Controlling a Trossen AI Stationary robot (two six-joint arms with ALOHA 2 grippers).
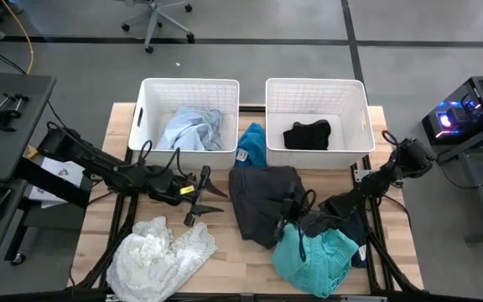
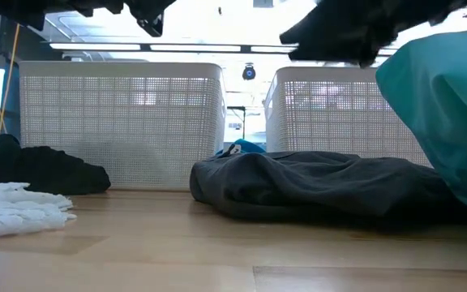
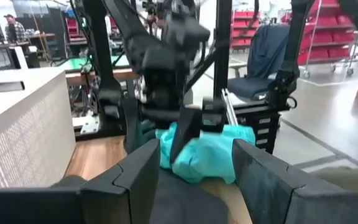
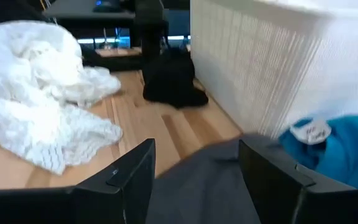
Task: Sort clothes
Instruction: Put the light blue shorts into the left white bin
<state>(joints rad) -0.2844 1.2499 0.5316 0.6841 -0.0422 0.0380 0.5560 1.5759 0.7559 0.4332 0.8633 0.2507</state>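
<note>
My right gripper [image 1: 290, 220] hangs with fingers spread, empty, over the dark grey garment [image 1: 262, 200], which lies just in front of the right basket [image 1: 316, 88]. I should move toward the front, over the teal garment, pinch one thick fold. My left gripper [image 1: 201, 190] waits released beside it.

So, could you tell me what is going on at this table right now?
Two robot arms are sorting clothes into two white baskets. The left basket holds a pale grey-blue garment, the right basket a black one. A white lacy garment, a dark grey one, a teal one and a blue one remain outside. The left gripper and the right gripper are open, flanking the dark grey garment.
</note>
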